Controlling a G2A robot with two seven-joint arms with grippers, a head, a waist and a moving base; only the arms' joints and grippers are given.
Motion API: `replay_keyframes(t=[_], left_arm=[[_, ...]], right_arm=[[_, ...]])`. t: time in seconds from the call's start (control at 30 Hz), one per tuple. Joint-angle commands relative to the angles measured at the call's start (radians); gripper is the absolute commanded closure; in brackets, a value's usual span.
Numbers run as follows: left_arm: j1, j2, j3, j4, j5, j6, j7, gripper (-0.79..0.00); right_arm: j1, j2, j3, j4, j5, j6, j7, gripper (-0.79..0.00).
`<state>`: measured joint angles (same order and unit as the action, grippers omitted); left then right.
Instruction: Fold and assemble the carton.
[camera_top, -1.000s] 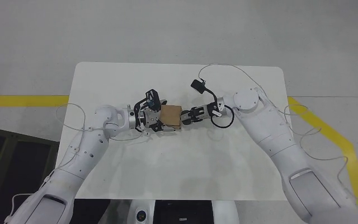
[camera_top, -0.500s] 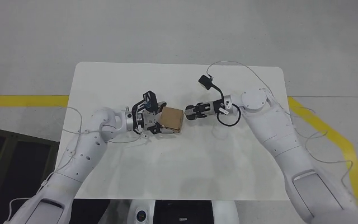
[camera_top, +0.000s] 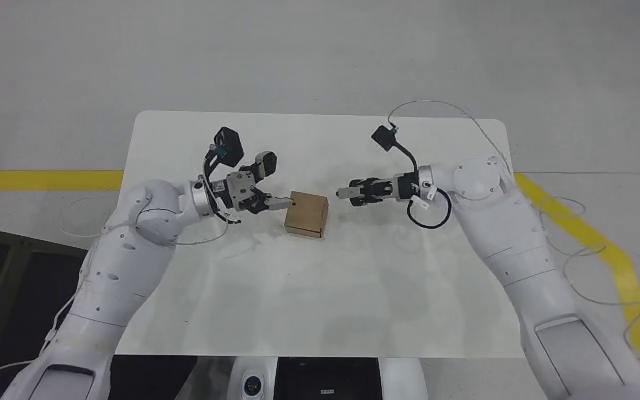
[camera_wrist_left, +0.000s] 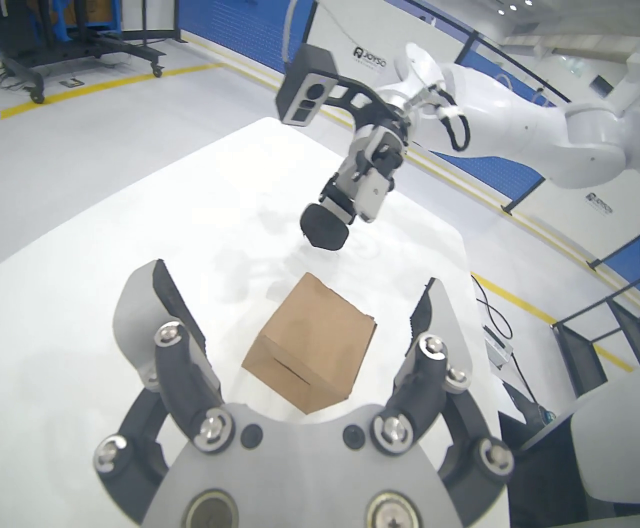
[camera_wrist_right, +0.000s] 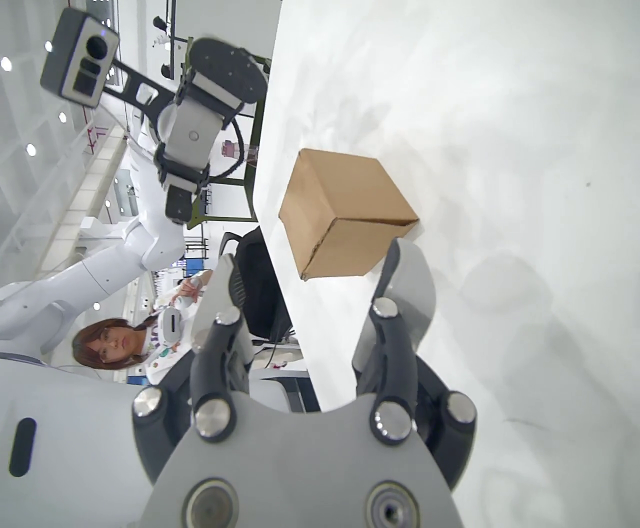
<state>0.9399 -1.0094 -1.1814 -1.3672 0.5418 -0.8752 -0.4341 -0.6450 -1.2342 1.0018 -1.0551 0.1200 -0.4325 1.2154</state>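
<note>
Fingers have been pulled back off the carton (camera_top: 306, 214) on both sides and are now spread wide, nothing gripped. The left gripper (camera_top: 268, 182) is still moving up and away from it, the right gripper (camera_top: 348, 191) slightly farther off. The closed carton is left standing free mid-table (camera_top: 420, 290).

Carton (camera_top: 306, 215) sits closed on table (camera_top: 400, 300).

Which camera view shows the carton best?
The left wrist view: the carton is near and unobstructed, with three closed faces visible. The right wrist view shows three faces too, but one edge is partly covered. The top view shows it small, mostly its upper face.
</note>
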Motion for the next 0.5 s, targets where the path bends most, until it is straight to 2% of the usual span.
replay_keyframes(t=[0.0, 0.13, 0.23, 0.47], left_arm=[[-0.007, 0.001, -0.008, 0.016, -0.063, 0.065, -0.039, -0.785], [-0.029, 0.006, -0.046, 0.054, -0.074, 0.128, -0.040, -0.785], [-0.040, 0.012, -0.078, 0.076, -0.081, 0.141, -0.029, -0.785], [-0.093, 0.023, -0.134, 0.116, -0.091, 0.178, -0.057, -0.785]], right_arm=[[-0.005, 0.003, 0.011, -0.006, -0.028, -0.094, -0.047, -0.785], [-0.022, 0.016, 0.045, -0.016, -0.146, -0.260, -0.167, -0.785], [-0.041, 0.032, 0.096, -0.034, -0.278, -0.331, -0.296, -0.785], [-0.127, 0.074, 0.255, -0.177, -0.599, -0.369, -0.597, -0.785]])
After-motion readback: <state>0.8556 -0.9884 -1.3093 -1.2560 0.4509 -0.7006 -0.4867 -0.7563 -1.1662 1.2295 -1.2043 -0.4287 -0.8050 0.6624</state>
